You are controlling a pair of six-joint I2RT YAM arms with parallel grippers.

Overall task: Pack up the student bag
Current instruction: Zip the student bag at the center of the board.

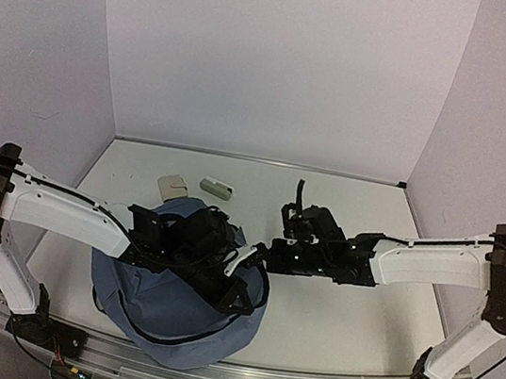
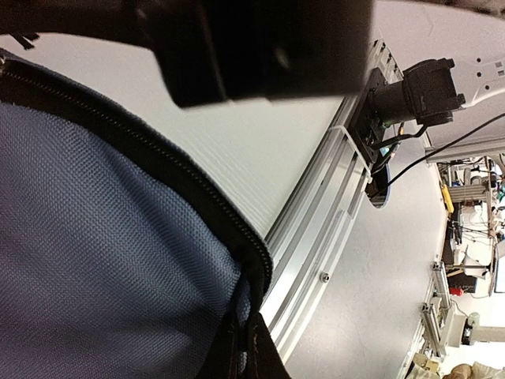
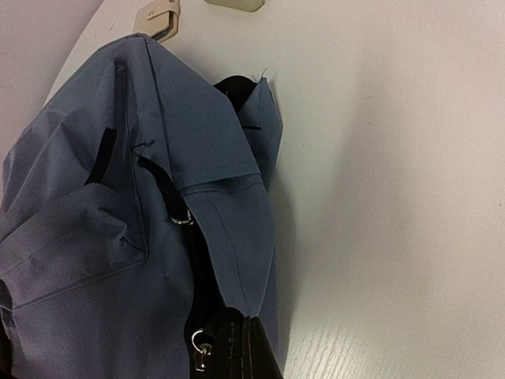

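Table (image 1: 328,325), student bag (image 1: 158,314) (zipper (image 2: 158,156): left wrist)

No readable text, labels, brands or numbers anywhere.

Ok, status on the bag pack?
Left gripper shut on student bag zip edge; right gripper shut on its rim. Bag slumped, front left. Beige item and pale green item lie behind it, outside; nothing blocking.
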